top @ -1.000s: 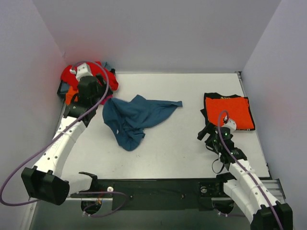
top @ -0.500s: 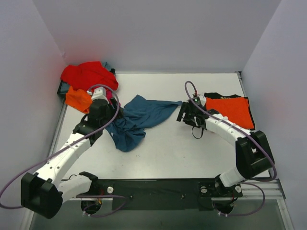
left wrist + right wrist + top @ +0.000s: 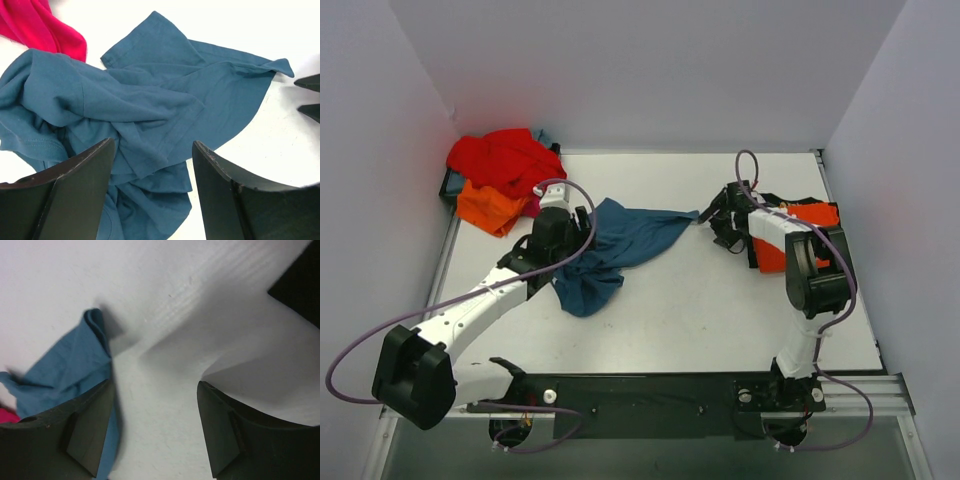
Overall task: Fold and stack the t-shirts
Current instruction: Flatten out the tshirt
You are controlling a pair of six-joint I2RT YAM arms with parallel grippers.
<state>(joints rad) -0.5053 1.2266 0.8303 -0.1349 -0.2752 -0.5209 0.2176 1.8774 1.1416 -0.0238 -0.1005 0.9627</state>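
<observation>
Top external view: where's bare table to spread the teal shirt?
Free: near-centre table, between teal shirt and the rail; also the far strip between red pile and right tool. Crowded: far-left corner, orange stack on the right.

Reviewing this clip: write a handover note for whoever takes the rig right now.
Left tool: open, empty, over the crumpled teal t-shirt mid-table.
Right tool: open, empty, beside that shirt's right-hand tip.
Done: one orange t-shirt lies folded at the right.
Left to do: flatten, fold and stack the teal one, then the pile of red, orange and magenta shirts in the far left corner.
</observation>
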